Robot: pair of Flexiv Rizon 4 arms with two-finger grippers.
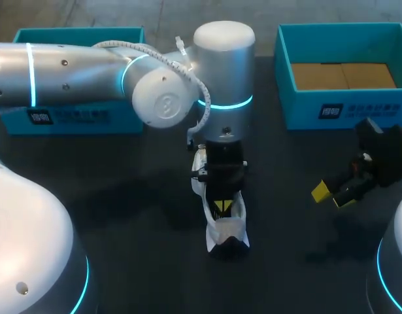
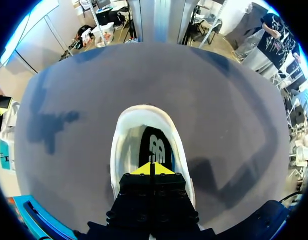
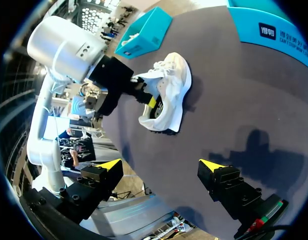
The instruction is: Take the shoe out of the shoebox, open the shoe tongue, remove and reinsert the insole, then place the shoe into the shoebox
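At mid-surface, your left end effector (image 2: 152, 169), tips pressed together, sits inside the shoe (image 1: 225, 229), likely light and soft; grip the bendy insole (image 2: 155, 145) by its edge. Right end effector (image 3: 160, 166): spread.

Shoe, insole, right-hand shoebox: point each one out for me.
shoe (image 1: 227, 229), head view, white upper.
insole (image 2: 155, 144), left wrist view, dark top surface inside the shoe.
right-hand shoebox (image 1: 370, 108), head view, front wall.
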